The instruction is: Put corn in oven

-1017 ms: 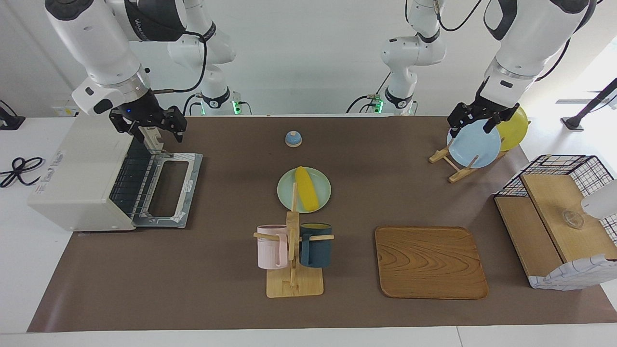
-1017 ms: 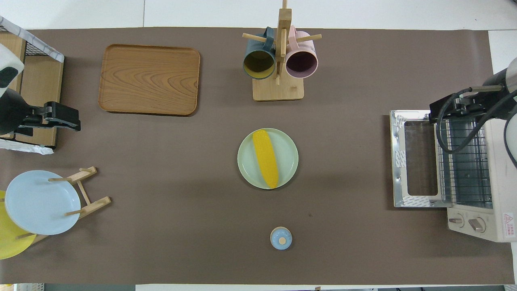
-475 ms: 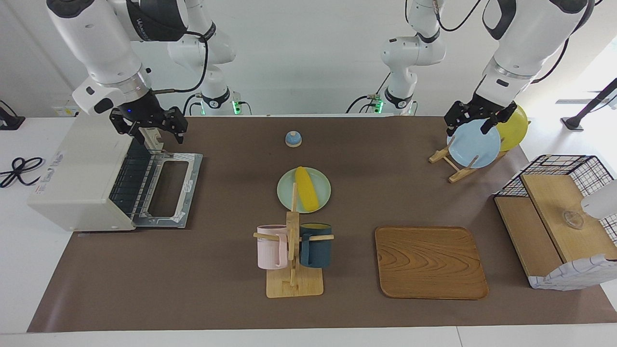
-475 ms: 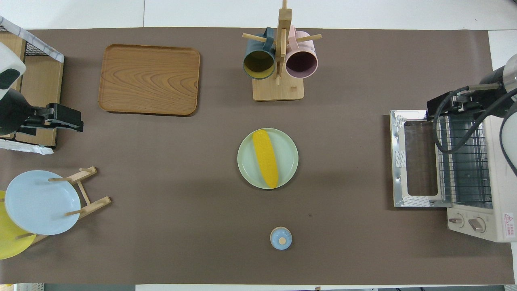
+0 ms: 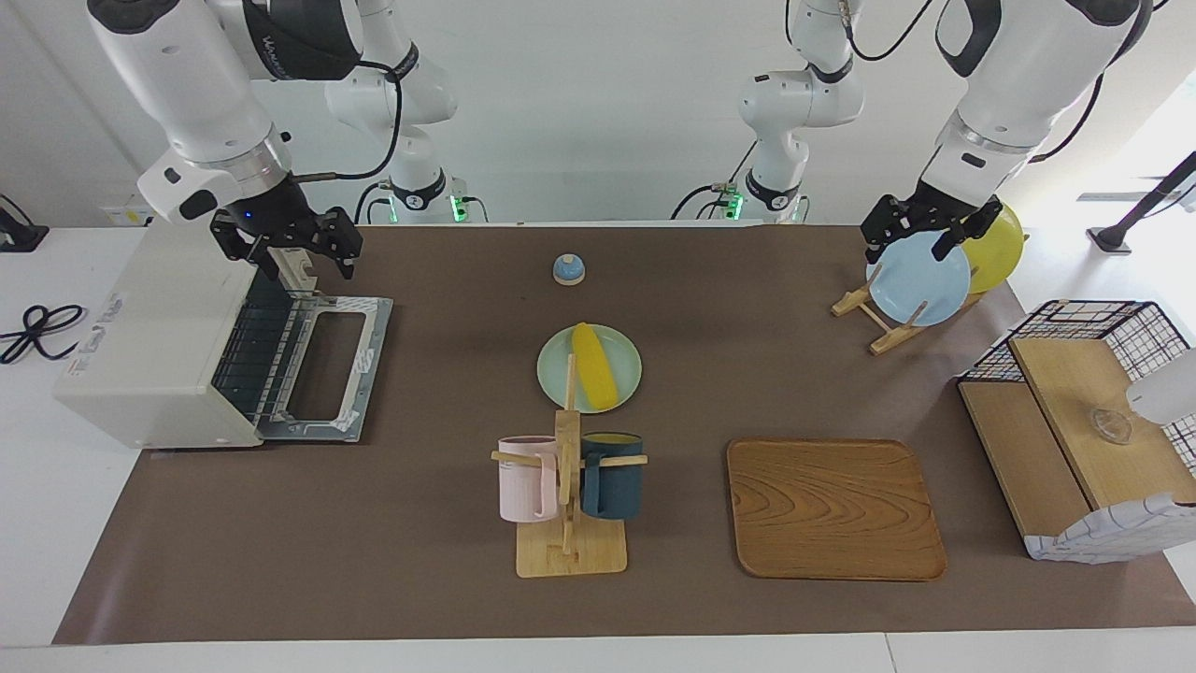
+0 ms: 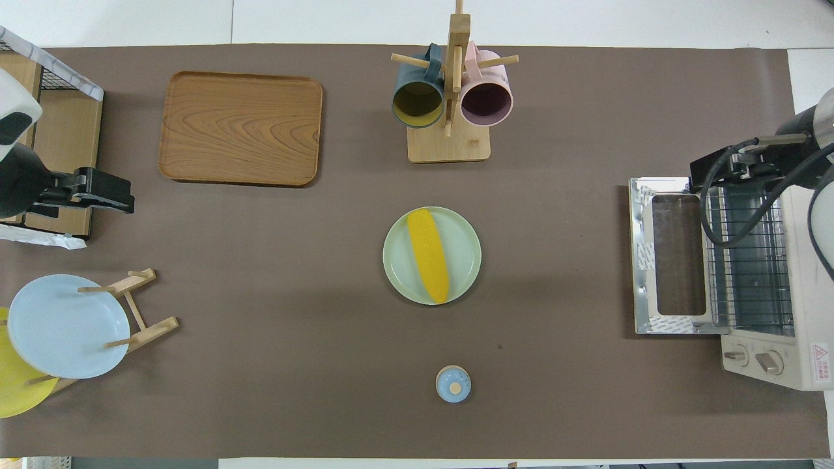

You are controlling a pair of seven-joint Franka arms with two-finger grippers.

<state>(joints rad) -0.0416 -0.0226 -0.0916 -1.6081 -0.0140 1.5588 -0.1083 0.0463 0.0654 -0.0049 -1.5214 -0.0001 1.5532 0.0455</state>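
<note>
**Corn waits on its plate, oven door down**

The corn (image 6: 429,255) lies across a pale green plate (image 6: 466,257) in the middle of the table, untouched. The oven (image 5: 154,346) sits at the right arm's end of the table, its door (image 5: 327,379) dropped flat and the wire rack (image 6: 749,273) showing inside.

The right gripper (image 5: 287,245) hangs over the oven's open mouth, fingers spread and holding nothing. The left gripper (image 5: 920,227) hovers near the blue plate (image 5: 918,278) standing in its wooden rack at the left arm's end, jaws apart and empty too.

Farther from the robots than the corn stands a mug tree (image 6: 449,140) with a dark blue mug (image 6: 417,103) and a pink mug (image 6: 487,103). A wooden tray (image 6: 241,128) lies toward the left arm's end, and a small blue knobbed lid (image 6: 453,384) sits nearer the robots than the corn.
</note>
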